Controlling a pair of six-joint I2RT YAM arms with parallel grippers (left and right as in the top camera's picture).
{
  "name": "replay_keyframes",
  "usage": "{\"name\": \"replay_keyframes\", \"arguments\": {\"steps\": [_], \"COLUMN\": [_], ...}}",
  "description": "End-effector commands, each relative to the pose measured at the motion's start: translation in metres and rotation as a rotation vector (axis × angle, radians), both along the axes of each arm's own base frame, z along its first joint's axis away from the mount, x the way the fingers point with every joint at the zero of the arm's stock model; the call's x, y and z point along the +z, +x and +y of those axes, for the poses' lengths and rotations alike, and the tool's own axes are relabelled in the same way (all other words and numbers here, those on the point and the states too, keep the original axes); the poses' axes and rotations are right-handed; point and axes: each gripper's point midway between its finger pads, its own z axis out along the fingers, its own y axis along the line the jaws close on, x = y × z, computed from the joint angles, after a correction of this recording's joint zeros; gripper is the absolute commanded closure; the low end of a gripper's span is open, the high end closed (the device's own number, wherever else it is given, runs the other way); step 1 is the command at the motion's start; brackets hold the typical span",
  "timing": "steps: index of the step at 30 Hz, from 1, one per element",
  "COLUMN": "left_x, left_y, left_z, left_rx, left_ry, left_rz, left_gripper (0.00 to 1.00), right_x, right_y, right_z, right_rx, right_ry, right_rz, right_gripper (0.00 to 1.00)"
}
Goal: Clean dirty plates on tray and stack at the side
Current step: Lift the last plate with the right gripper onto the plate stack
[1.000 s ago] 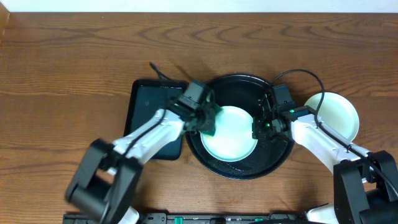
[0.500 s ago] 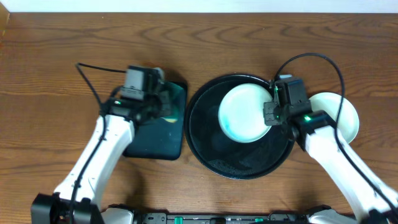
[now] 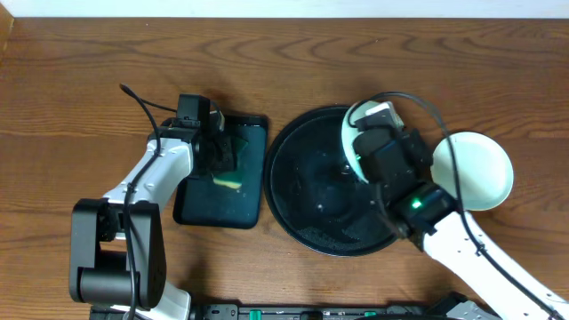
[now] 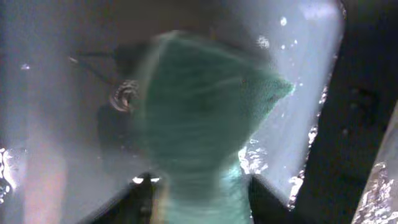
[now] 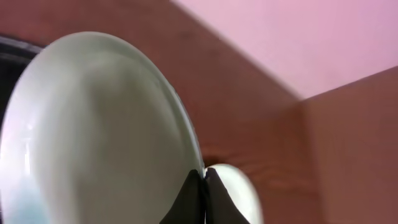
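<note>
The wooden surface (image 3: 89,89) carries the whole job, and it looks close to finished. The round black tray (image 3: 307,209), at centre frame in the overhead view, has a bare, wet-looking floor with no plate lying flat in it.

Left of it sits the smaller rectangular tray (image 3: 209,206).

At the right of the frame a side stack (image 3: 484,169) of pale plates rests on the surface, just beside the round tray. From above, the number of plates in it cannot be read.

One pale plate (image 5: 93,124) is out of the tray's floor and tipped up on edge over the tray's upper right rim. The right claw (image 5: 200,186) is clenched on its rim. No scribble marks show on its visible face, so I judge it wiped. Carrying it across to the stack seems the only step left.

The green sponge (image 4: 205,118) rests in the rectangular tray. The left claw (image 4: 199,196) appears to be letting it go, though that view is blurred.
</note>
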Motion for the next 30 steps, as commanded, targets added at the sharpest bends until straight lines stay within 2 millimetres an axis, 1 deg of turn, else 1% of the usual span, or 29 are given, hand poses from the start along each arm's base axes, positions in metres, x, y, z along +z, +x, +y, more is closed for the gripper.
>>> {"name": "replay_keyframes", "arguments": {"steps": [1,3,5,8,12,14,16,18,21,22,23,25,27,28,30], "left_x": [0.016,0.026,0.039,0.061,0.082,0.085,0.085,0.080,0.073,0.070,0.069,0.067,0.066,0.066,0.066], "left_y": [0.009,0.010,0.011,0.007,0.001,-0.003,-0.008,-0.015,-0.026,-0.031,-0.033,-0.038,-0.040,-0.040,-0.041], "left_z": [0.001,0.001,0.001,0.001,0.002,0.002,0.003,0.007,0.022,0.029,0.034,0.040,0.041,0.041,0.041], "left_rx": [-0.002,-0.001,-0.001,-0.001,0.000,0.000,0.000,0.008,0.058,0.080,0.091,0.116,0.117,0.117,0.116], "left_ry": [0.003,0.000,-0.003,-0.006,-0.010,-0.009,-0.007,0.014,0.089,0.129,0.153,0.185,0.189,0.189,0.190], "left_rz": [-0.051,-0.078,-0.112,-0.157,-0.195,-0.193,-0.177,-0.142,-0.085,-0.064,-0.052,-0.030,-0.023,-0.022,-0.019], "left_gripper": [0.32,0.25,0.24,0.23,0.23,0.23,0.23,0.22,0.22,0.22,0.22,0.23,0.23,0.22,0.22], "right_x": [0.043,0.054,0.066,0.079,0.086,0.085,0.080,0.063,0.020,0.002,-0.006,-0.029,-0.043,-0.046,-0.056], "right_y": [-0.005,-0.007,-0.011,-0.015,-0.018,-0.017,-0.017,-0.013,-0.007,-0.008,-0.008,-0.009,-0.007,-0.007,-0.008], "right_z": [-0.007,0.001,0.004,0.005,-0.002,-0.007,-0.015,-0.023,-0.038,-0.051,-0.059,-0.087,-0.110,-0.118,-0.142], "right_rx": [-0.082,-0.077,-0.095,-0.128,-0.191,-0.224,-0.264,-0.278,-0.293,-0.342,-0.375,-0.481,-0.544,-0.562,-0.616], "right_ry": [-0.157,-0.183,-0.209,-0.232,-0.213,-0.158,-0.099,-0.018,0.156,0.247,0.298,0.446,0.567,0.608,0.726], "right_rz": [-0.131,-0.168,-0.212,-0.255,-0.295,-0.321,-0.339,-0.313,-0.179,-0.124,-0.098,-0.023,0.030,0.046,0.080], "right_gripper": [0.99,0.99,0.99,0.99,0.99,0.99,0.99,0.99,0.99,0.99,0.99,0.99,0.99,0.99,0.99]}}
